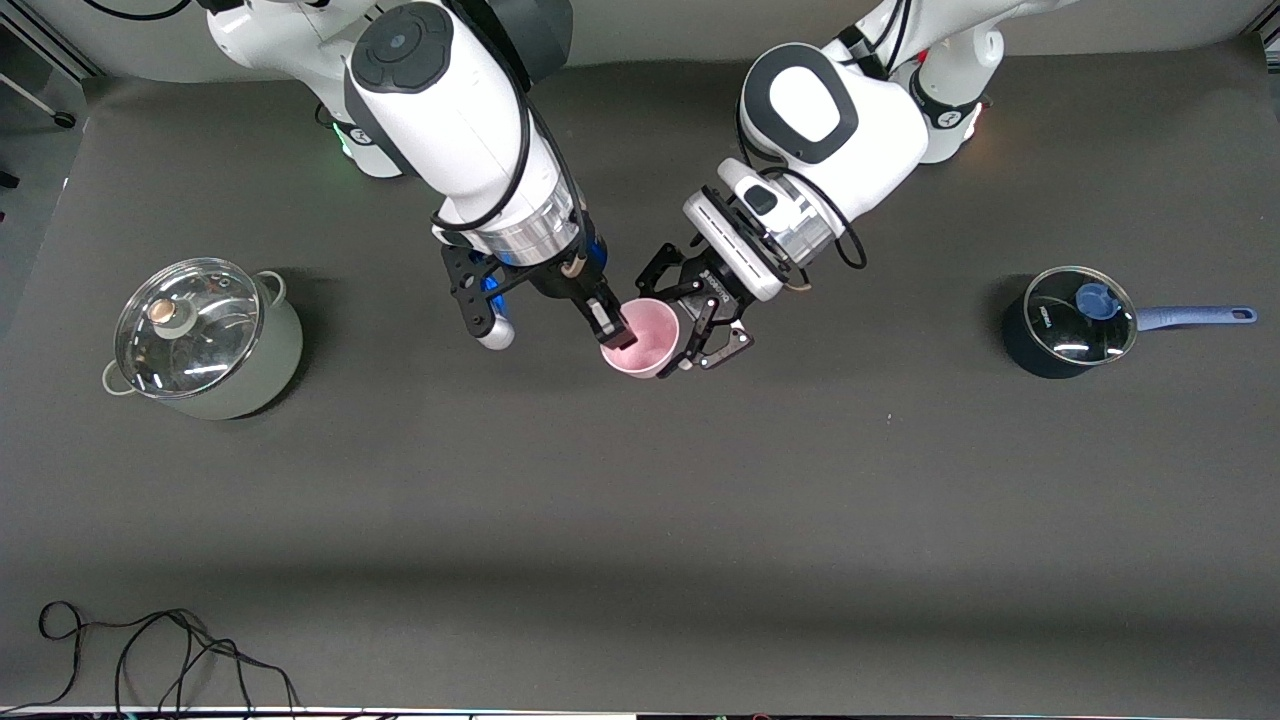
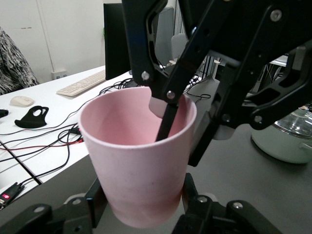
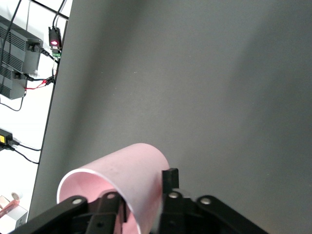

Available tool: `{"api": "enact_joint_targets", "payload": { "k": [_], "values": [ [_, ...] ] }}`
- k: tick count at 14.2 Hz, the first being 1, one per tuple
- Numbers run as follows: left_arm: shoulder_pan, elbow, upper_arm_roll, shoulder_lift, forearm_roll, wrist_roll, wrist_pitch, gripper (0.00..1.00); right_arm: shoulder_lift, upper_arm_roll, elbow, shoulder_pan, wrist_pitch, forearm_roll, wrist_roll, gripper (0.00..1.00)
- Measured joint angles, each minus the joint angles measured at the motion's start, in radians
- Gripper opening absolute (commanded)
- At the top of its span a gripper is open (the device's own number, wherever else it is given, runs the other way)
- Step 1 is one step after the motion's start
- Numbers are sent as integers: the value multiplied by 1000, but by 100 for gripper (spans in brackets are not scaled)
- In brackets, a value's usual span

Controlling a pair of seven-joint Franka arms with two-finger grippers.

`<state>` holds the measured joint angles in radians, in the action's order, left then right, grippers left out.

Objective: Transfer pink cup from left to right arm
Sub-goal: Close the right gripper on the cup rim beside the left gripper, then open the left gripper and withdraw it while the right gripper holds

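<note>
Pink cup: I see the small pale-pink tapered plastic cup (image 1: 643, 338) held up over the middle of the dark grey table mat (image 1: 640, 500), tilted, its mouth showing to the front camera.
Left gripper: my black open-linkage left gripper (image 1: 700, 325) is clenched on the pink cup's lower body; the left wrist view shows its links hugging the base.
Right gripper: the straight black blocky fingers of my right gripper (image 1: 612, 325) straddle the pink cup's rim, one finger (image 2: 168, 119) inside, one outside against the wall (image 3: 169, 183); grasping the rim.
Open room: around the pink cup the mat lies bare on all sides, widest toward the front camera; a loose black cable (image 1: 150, 650) curls at the mat's edge there.
Steel pot: a pale green stockpot with glass lid (image 1: 200, 335) stands well apart from the pink cup, toward the right arm's end.
Saucepan: a dark saucepan with glass lid, blue knob and blue handle (image 1: 1080, 320) stands well apart, toward the left arm's end.
Only in wrist views: a desk with keyboard (image 2: 80, 84) shows past the pink cup; power bricks (image 3: 19, 63) lie off the mat edge.
</note>
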<state>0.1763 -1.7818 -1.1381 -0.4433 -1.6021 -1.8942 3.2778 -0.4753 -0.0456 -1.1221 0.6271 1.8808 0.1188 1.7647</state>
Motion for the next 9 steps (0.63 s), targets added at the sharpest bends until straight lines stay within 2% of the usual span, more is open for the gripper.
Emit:
{"api": "enact_joint_targets", "payload": {
  "k": [2,3,4,5,6,7,9],
  "values": [
    [0,0,1,0,0,-14,1,24,-1,-2,0,1,-1,-6,-15,0],
    [0,0,2,0,0,-14,1,31,-1,-2,0,1,-1,-6,-18,0],
    [0,1,2,0,0,-15,1,46,-1,-3,0,1,-1,-6,-21,0],
    [0,1,2,0,0,-16,1,75,-1,-3,0,1,-2,-6,-23,0],
    [0,1,2,0,0,-16,1,94,-1,-3,0,1,-2,-6,-24,0],
    [0,3,4,0,0,-15,3,99,-1,-3,0,1,-4,-6,-24,0],
    [0,9,4,0,-1,-12,3,99,-1,-2,1,0,1,-7,-23,0]
  ]
}}
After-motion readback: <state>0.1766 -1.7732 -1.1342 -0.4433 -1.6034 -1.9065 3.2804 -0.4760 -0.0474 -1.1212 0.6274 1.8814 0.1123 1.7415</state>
